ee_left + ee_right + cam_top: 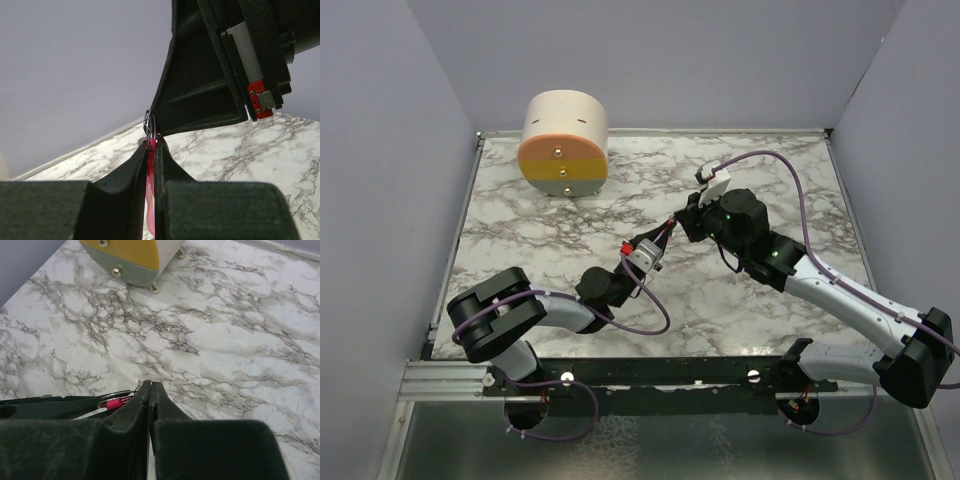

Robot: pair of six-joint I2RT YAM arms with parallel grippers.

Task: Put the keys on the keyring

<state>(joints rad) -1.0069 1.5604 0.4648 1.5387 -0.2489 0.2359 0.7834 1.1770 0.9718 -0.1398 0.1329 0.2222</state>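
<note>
Left wrist view: pink key [150, 190] runs lengthwise up the frame's centre, clamped tight in the left gripper [152, 145], tip at the keyring [149, 121]. Right gripper [148, 388] pinches that ring above the marble table [240, 150], grey walls [75, 65] around.

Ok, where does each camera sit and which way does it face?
Top: above and behind the bases, looking down at the table; both arms show, left tool and right tool meeting.
Left wrist: looks along its own fingers, clamping the pink key, up at the right tool.
Right wrist: looks past its shut fingers across the table toward the round box.
Shared: both wrist views show key and ring.
</note>
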